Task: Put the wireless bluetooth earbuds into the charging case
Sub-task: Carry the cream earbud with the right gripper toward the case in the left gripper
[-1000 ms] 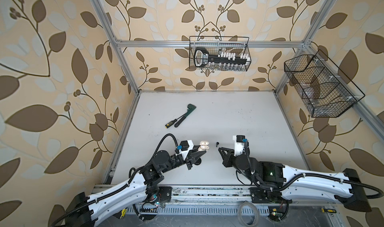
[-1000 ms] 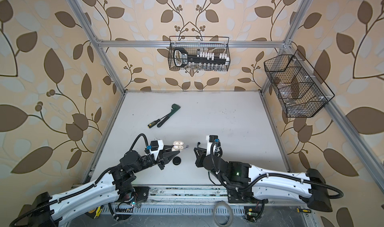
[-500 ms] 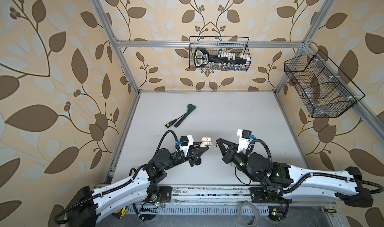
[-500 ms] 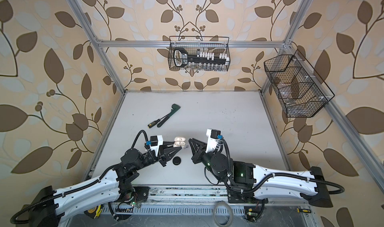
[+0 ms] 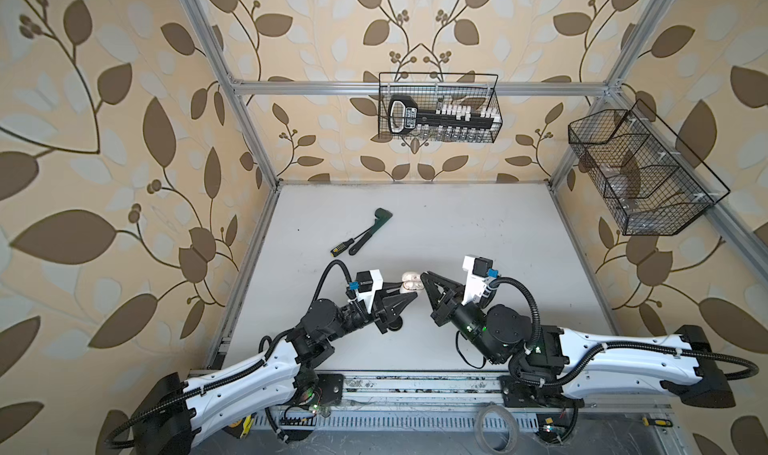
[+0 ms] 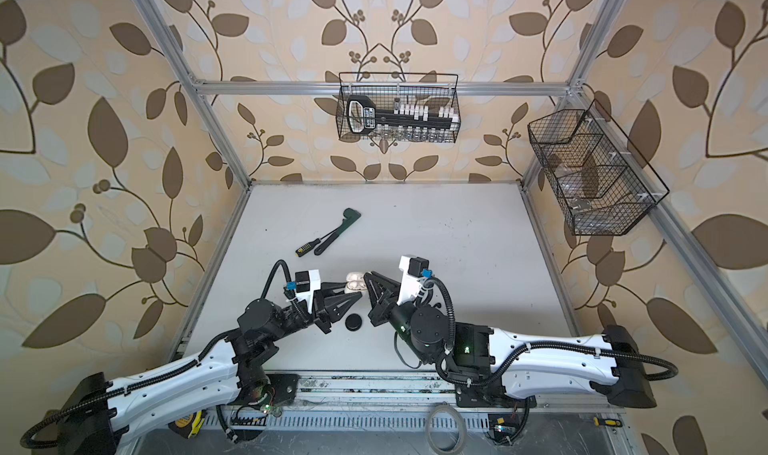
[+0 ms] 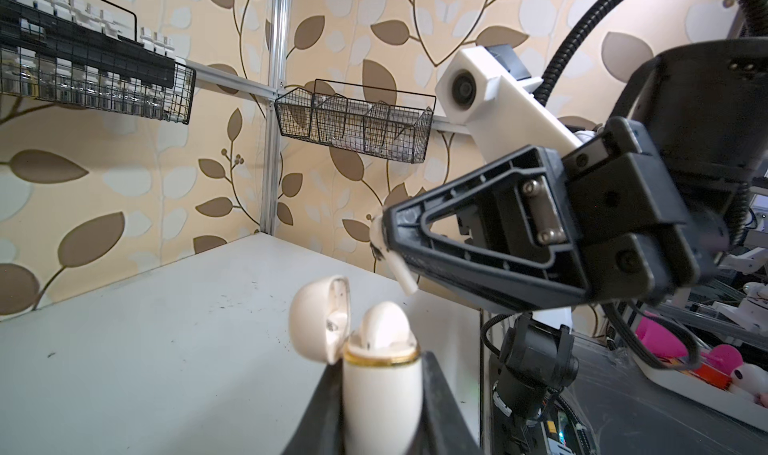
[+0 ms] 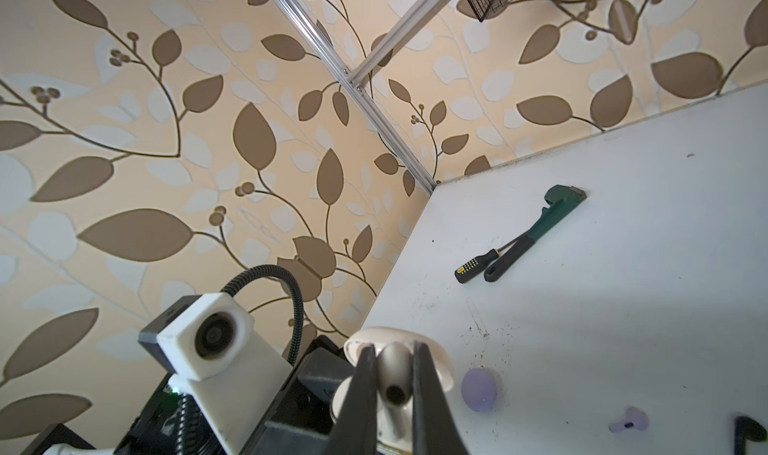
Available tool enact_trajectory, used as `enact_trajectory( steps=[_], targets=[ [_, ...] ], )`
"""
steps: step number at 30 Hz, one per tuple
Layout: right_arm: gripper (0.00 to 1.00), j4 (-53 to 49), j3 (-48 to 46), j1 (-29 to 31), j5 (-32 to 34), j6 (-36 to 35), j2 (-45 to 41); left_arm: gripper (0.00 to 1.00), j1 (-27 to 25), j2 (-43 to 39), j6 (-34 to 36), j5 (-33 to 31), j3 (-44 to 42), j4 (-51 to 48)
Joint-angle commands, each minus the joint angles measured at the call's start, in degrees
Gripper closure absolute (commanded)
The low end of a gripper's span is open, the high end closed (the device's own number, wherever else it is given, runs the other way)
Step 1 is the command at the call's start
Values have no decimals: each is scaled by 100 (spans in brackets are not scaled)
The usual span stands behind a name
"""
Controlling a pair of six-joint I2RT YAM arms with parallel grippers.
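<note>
The left gripper (image 5: 402,298) is clenching the cream charging case (image 7: 380,394) upright, lid open, over the table (image 5: 457,224) near the middle of its front edge. The right gripper (image 5: 424,276) is pinching a cream earbud (image 8: 392,380) close above it. Likely hazards: the stem is approaching tilted and missing the free socket, jamming there, or twisting the case in its grip. A slipping pinch is risking a dropped earbud.
</note>
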Motion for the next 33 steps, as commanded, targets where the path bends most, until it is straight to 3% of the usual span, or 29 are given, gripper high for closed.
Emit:
enact_trajectory(
  steps=[1,33],
  targets=[
    [97,705,-68,45,103,-177,91,100,-70,-94,-134,51,128,552],
    [100,2246,-804,293,446,-383,493,100,-70,-552,-596,-273,-23,935]
  ],
)
